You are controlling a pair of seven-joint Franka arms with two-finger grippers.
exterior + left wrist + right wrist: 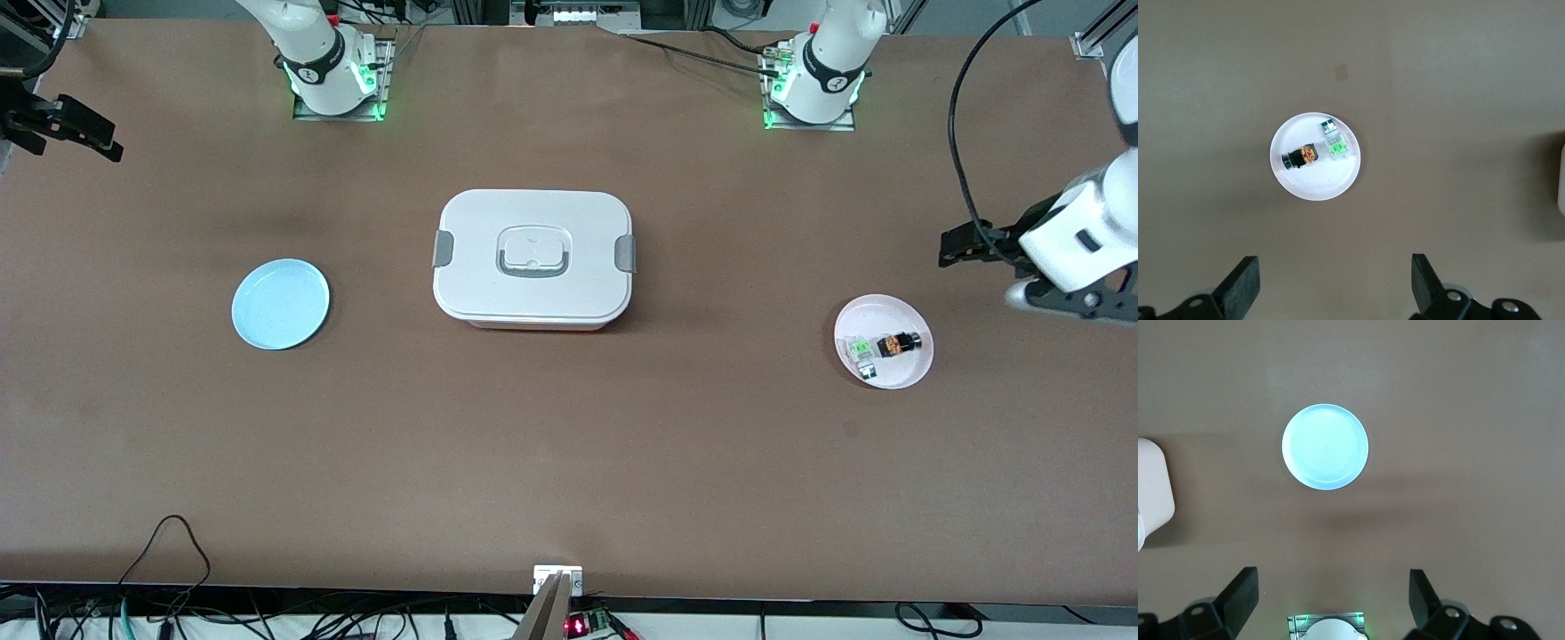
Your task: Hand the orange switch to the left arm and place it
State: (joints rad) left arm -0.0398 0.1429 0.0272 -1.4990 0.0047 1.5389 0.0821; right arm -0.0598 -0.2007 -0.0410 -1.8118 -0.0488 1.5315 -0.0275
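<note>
Nothing moved yet — I see the orange switch (898, 344) on its pink plate (916, 373); left gripper (1335, 283) and right gripper (1333, 600) up in the air over bare table, jaws apart, empty.

A wide brown table (569, 444) with a matte surface fills nearly the whole front view and is evenly lit from above, with soft shadows. Along its edge nearest the front camera, black cables (169, 569) are strung and looped, and a small device with a red light (578, 625) is seen. At the edge farthest from that camera, aluminium framing (1089, 40) and more cables are visible.
</note>
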